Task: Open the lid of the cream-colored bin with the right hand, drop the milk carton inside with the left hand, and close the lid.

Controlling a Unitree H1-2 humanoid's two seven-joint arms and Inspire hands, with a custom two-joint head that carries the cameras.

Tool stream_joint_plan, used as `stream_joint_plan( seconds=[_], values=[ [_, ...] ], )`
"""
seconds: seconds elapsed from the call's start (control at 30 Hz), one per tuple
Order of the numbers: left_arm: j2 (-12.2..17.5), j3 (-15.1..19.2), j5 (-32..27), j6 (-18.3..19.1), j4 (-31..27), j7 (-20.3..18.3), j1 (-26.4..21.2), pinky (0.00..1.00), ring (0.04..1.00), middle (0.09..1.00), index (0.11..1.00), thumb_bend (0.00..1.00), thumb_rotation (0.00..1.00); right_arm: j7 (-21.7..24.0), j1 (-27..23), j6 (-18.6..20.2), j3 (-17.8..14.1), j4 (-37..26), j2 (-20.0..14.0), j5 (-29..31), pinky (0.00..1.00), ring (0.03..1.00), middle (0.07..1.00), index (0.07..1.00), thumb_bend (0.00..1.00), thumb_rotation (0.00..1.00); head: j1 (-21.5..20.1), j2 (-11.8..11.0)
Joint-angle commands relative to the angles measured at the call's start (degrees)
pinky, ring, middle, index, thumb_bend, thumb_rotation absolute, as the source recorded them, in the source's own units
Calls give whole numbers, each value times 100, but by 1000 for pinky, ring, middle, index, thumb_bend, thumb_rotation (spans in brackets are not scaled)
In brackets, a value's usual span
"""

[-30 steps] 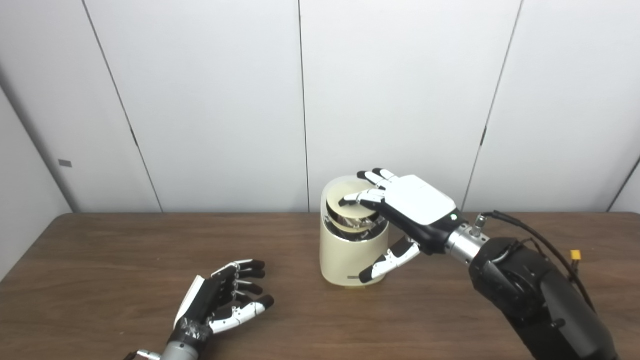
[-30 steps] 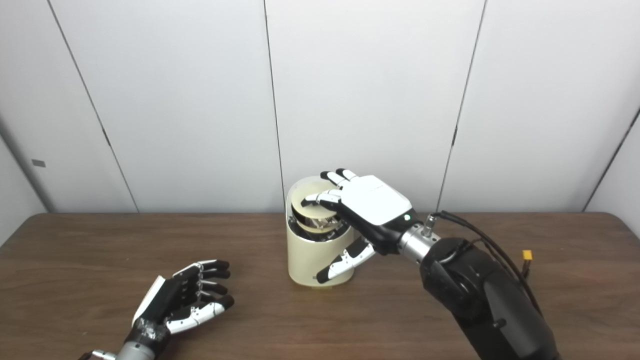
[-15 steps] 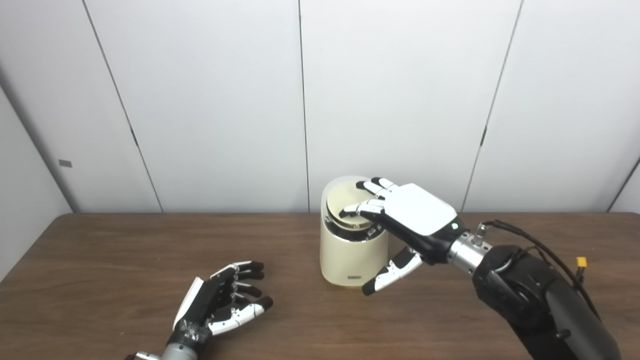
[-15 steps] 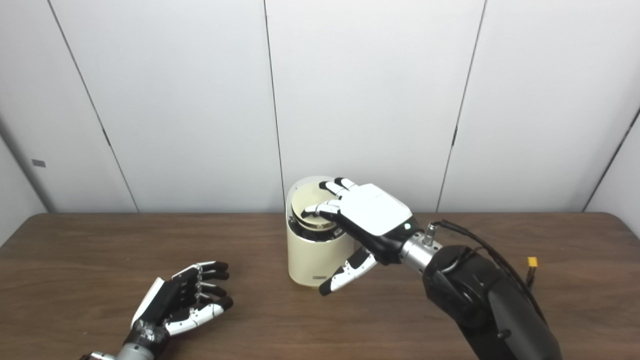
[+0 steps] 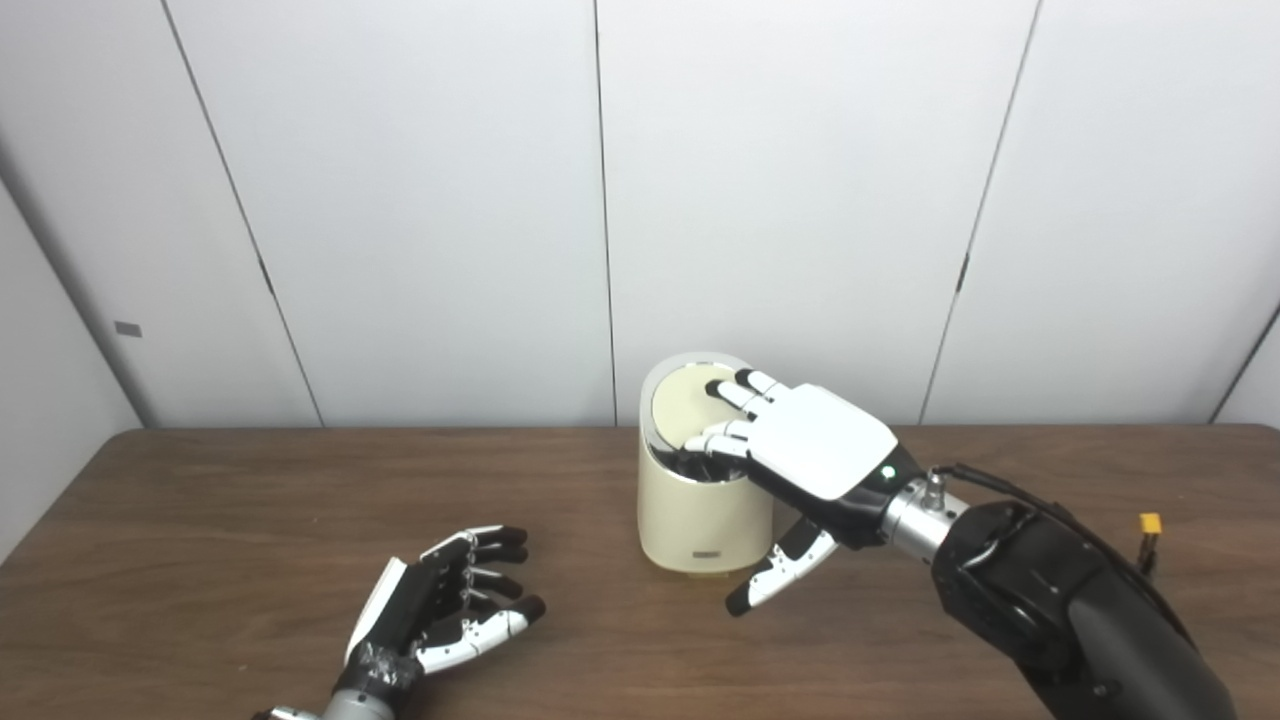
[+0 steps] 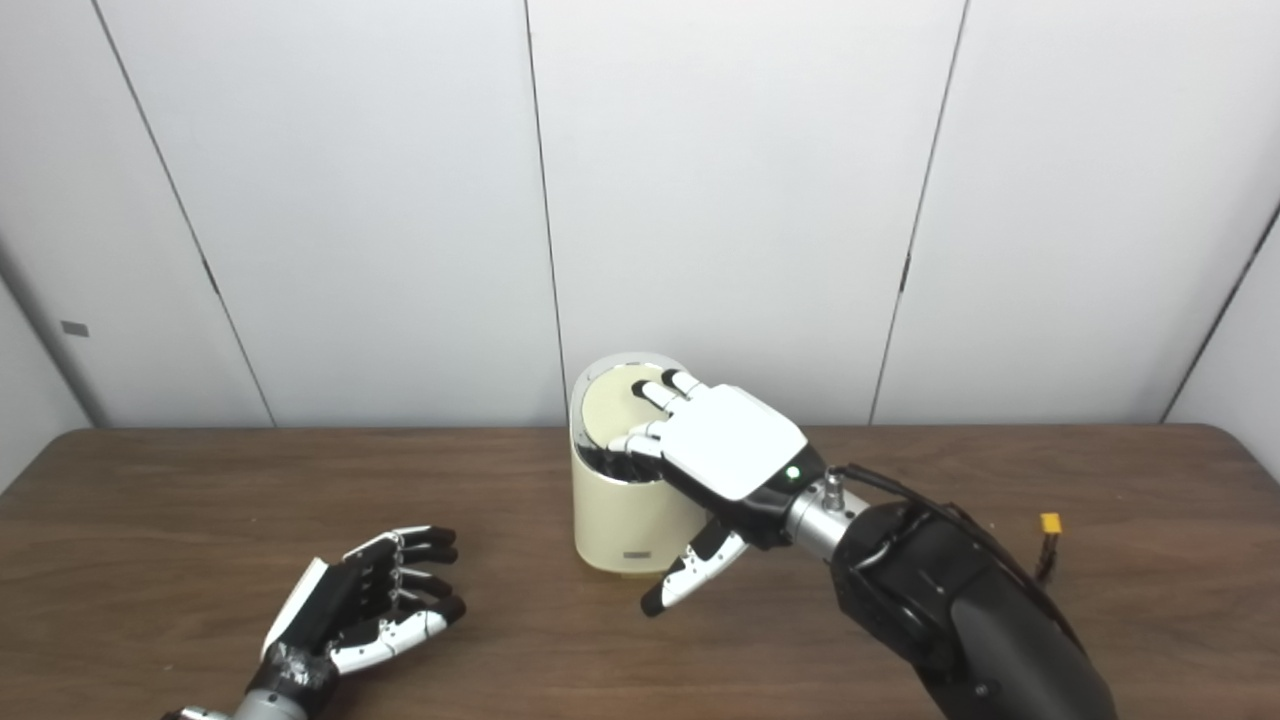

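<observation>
The cream-colored cylindrical plastic bin (image 5: 700, 510) stands upright near the back middle of the brown wood-grain surface (image 5: 200, 520), close to the white panelled wall (image 5: 400, 200). We note its round cream lid (image 5: 683, 405) tilted inside the chrome rim, the far edge high and the near edge sunk, so that a dark crescent of the interior shows at the front. We judge the lid to be nearly shut but not seated.

The right hand (image 6: 715, 455) lies palm-down over the top of the bin, its fingers (image 6: 660, 390) spread flat on the lid and clamped on nothing; the thumb (image 6: 690, 575) hangs free beside the bin wall, near the base. We read this flat posture as one suited to pressing a pivoting lid rather than gripping it.

The milk carton is not visible in either view; we cannot tell whether it lies inside the bin.

The left hand (image 5: 450, 615) rests low on the near left of the surface, well apart from the bin, palm turned inward, fingers loosely curled and apart, holding nothing. We take this as a waiting posture, kept clear of the right arm's path.

A small yellow connector (image 5: 1150, 522) sits on a cable at the far right.
</observation>
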Motion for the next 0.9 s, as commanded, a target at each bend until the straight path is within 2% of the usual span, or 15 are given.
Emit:
stream_joint_plan(
  seconds=[0.0, 0.1, 0.33, 0.5, 0.6, 0.67, 0.87],
  values=[
    [56, 42, -24, -148, -231, 24, -58, 513, 617, 733, 769, 670, 217, 352, -112, 219, -4, 88, -95, -386, 1000, 986, 795, 825, 885, 720, 10, 9],
    [58, 47, -21, -165, -217, 18, -51, 514, 619, 734, 772, 665, 217, 490, -113, 290, 8, 120, -44, -532, 990, 982, 796, 826, 888, 727, 11, 13],
    [55, 66, -63, -153, -205, 3, -41, 512, 621, 737, 773, 667, 220, 1209, -100, 511, 26, 131, 101, -786, 1000, 991, 832, 844, 884, 777, 11, 18],
    [61, 63, -44, -154, -211, 8, -38, 513, 624, 737, 775, 667, 223, 1454, -70, 588, -12, 42, 139, -714, 977, 967, 817, 837, 885, 820, 1, 17],
    [64, 60, -25, -145, -209, 14, -44, 516, 624, 737, 775, 662, 219, 1433, -53, 588, -125, -45, 147, -481, 975, 975, 833, 849, 859, 815, 1, 17],
    [60, 58, -24, -150, -196, 15, -53, 515, 622, 735, 773, 664, 224, 1334, -24, 591, -242, -64, 161, -216, 982, 972, 832, 839, 846, 775, 0, 7],
    [45, 48, -48, -140, -211, 2, -63, 515, 622, 740, 773, 666, 221, 1365, 69, 1040, -748, -338, 304, 745, 985, 988, 842, 858, 804, 756, 3, 21]
  ],
)
